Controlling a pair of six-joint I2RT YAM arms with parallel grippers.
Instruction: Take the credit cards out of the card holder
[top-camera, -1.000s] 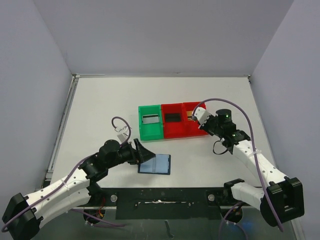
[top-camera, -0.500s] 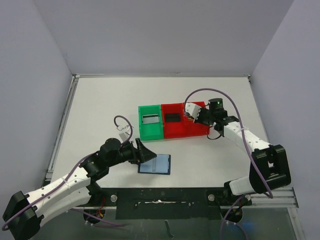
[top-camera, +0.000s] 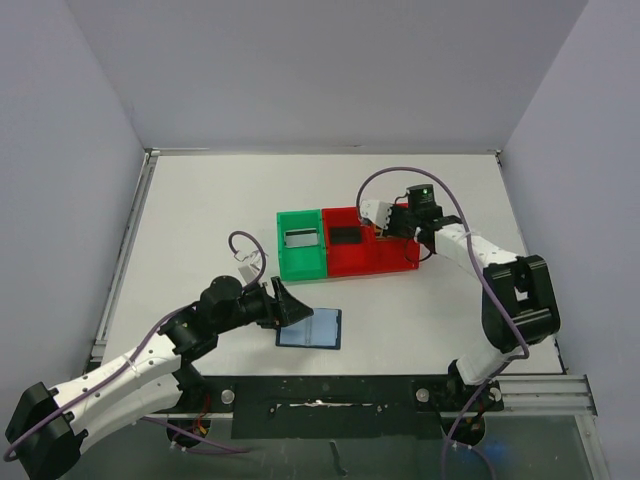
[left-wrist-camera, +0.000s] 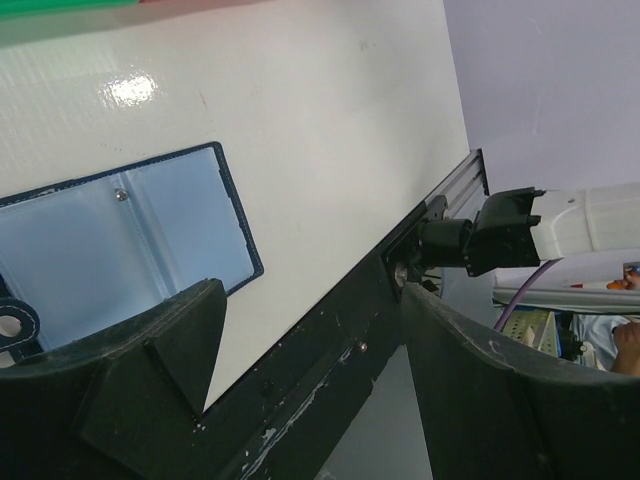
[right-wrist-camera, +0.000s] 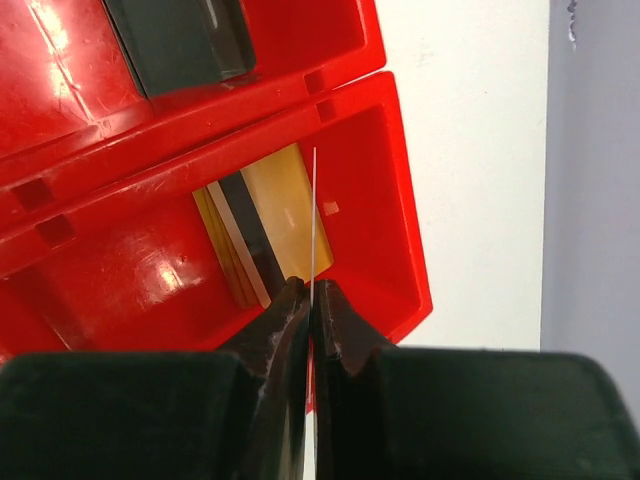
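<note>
**Card holder lies open as right arm pinches a card over the red bin**

Near the table's front edge, a little left of centre, the dark blue card holder lies unfolded and flat, with its pale blue-grey inside facing up. The left gripper hovers at the holder's left edge with its jaws spread wide and nothing between them. The left wrist view shows one black finger well above the holder's corner, not touching it.

Farther back, right of centre, three bins stand in a row, touching side by side. The green bin on the left holds a greyish card. The middle red bin holds a dark card. Above the right red bin, the right gripper has its fingertips pressed together on a thin card. That card is seen edge-on as a pale line pointing into the bin. On the bin's floor below it lies a small stack of tan cards, the top one marked by a dark stripe.
</note>
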